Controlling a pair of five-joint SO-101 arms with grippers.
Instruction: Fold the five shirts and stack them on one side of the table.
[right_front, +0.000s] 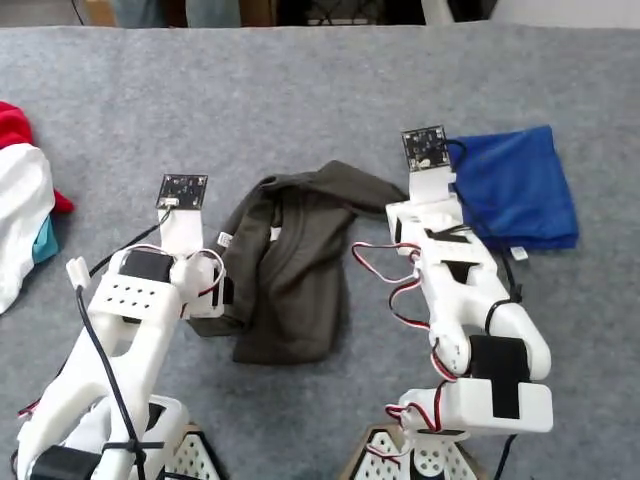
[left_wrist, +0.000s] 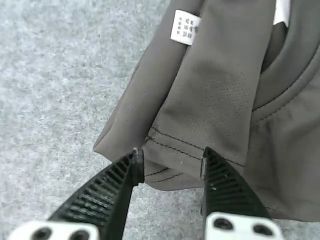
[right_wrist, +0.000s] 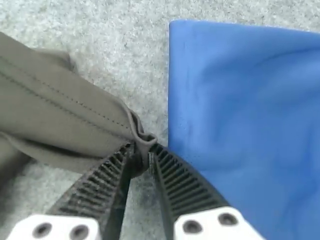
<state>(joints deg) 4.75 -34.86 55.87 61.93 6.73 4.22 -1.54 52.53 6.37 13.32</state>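
A dark olive shirt (right_front: 290, 270) lies crumpled in the middle of the grey table, between the two arms. My left gripper (left_wrist: 171, 162) is open, its fingers straddling the stitched hem at the shirt's near left corner (left_wrist: 200, 125); in the high view it sits at that corner (right_front: 212, 300). My right gripper (right_wrist: 142, 149) is shut on the shirt's far right corner (right_wrist: 65, 115), beside a folded blue shirt (right_wrist: 245, 100). That blue shirt (right_front: 515, 185) lies flat at the right of the table, just beyond the right gripper (right_front: 395, 212).
At the left edge lies a pile of a red shirt (right_front: 15, 125), a white shirt (right_front: 20, 220) and a teal shirt (right_front: 45, 240). A white label (left_wrist: 184, 27) hangs from the olive shirt. Bare grey carpet (right_front: 300, 90) covers the far edge of the table.
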